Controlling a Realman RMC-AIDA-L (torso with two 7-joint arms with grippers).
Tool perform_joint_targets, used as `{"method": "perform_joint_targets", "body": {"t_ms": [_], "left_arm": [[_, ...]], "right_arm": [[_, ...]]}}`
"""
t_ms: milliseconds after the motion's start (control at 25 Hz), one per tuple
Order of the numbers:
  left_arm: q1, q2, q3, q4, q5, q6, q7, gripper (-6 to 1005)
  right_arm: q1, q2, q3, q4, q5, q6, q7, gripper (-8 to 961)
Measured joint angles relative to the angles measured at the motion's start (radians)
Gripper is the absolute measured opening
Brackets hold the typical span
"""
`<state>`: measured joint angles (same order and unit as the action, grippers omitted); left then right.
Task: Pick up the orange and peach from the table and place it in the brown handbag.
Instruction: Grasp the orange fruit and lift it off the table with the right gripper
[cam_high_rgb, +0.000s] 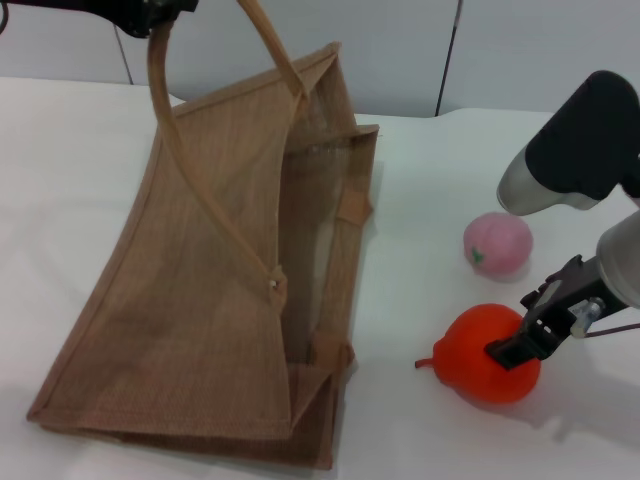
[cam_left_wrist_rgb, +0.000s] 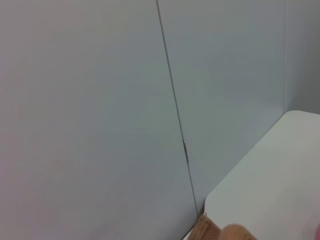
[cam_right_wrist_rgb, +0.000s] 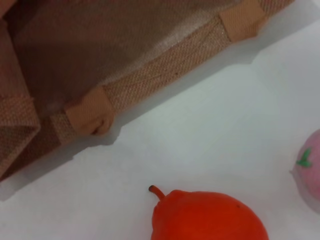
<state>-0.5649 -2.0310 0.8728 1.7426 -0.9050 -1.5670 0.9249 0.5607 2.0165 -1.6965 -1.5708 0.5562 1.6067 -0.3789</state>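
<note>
Under the right gripper (cam_high_rgb: 522, 338) — the orange (cam_high_rgb: 480, 355), touching.

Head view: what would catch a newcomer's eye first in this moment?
The big brown handbag fills the table's left side, held open by a handle that the left pincer lifts at the top edge. Right of it the bright orange lies on the white table with the right pincer set on it. The pink peach lies just behind, untouched.
</note>
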Motion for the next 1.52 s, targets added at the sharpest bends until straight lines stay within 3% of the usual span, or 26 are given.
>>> {"method": "perform_joint_targets", "body": {"t_ms": [280,640,1120,1520], "left_arm": [[-0.002,0.000,0.000,-0.005,0.006,0.001,0.000,113],[0.000,0.000,0.000,-0.010,0.009,0.003,0.000,113],[0.000,0.001,0.000,-0.012,0.012,0.005,0.004,113],[0.000,0.002,0.000,-0.012,0.012,0.005,0.004,114]], "right_arm": [[0.033,-0.002,-0.003,0.057,0.124,0.006,-0.024,749],[0.081,-0.005,0.011,0.176,0.118,-0.001,-0.043,749],[0.113,-0.005,0.100,0.138,0.118,0.055,-0.064,750],[0.138,-0.003,0.103,0.168,0.044,0.068,-0.067,751]]}}
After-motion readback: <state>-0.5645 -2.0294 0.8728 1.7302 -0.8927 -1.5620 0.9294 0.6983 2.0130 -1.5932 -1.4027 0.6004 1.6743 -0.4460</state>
